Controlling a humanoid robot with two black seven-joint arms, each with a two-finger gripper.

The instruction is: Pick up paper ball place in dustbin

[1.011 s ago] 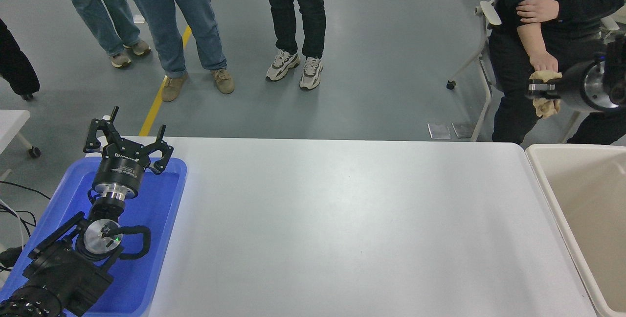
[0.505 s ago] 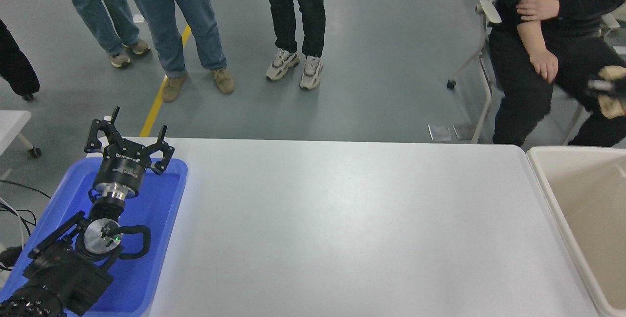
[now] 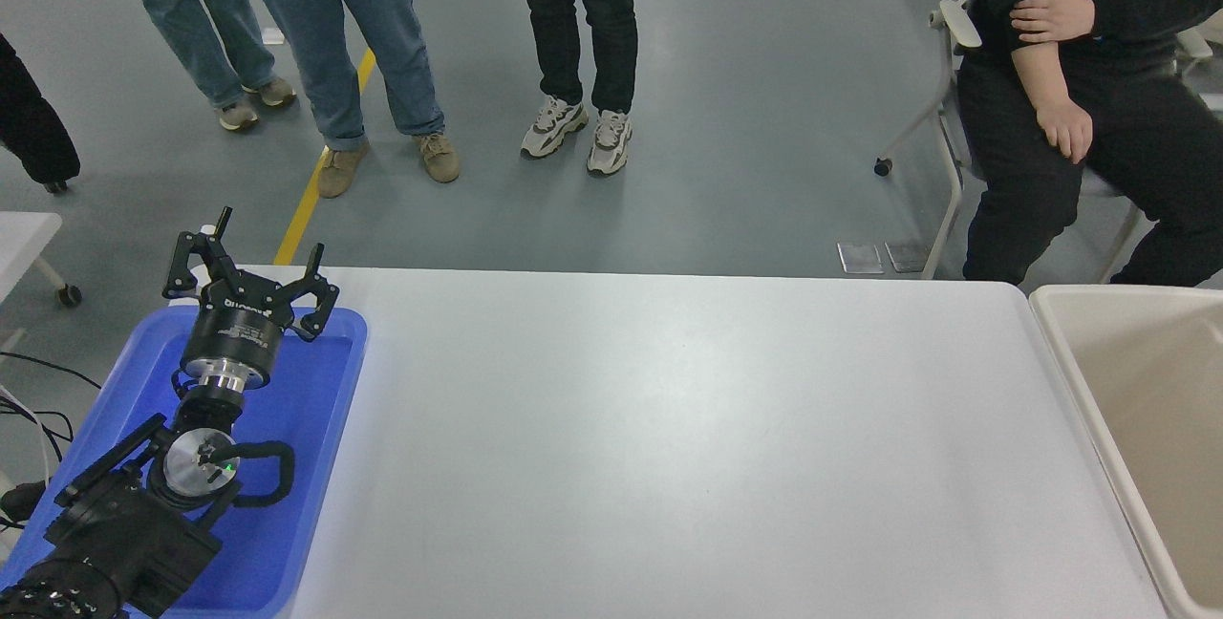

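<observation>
The beige dustbin (image 3: 1099, 409) stands at the table's right end, partly cut off by the picture's right edge. The paper ball is out of view. My right arm and its gripper are out of view too. My left gripper (image 3: 250, 266) is parked at the lower left above the blue tray (image 3: 315, 466), open and empty.
The white table (image 3: 669, 447) spans the middle. A person sits on a chair (image 3: 941, 122) beyond the table's far right corner, hand on the knee (image 3: 1065, 127). Several people stand on the floor beyond the far edge. A small white table (image 3: 24, 237) is at the left.
My right gripper, shut on the paper ball, moved rightward above the dustbin's far end and has left the picture. The left arm has not moved.
</observation>
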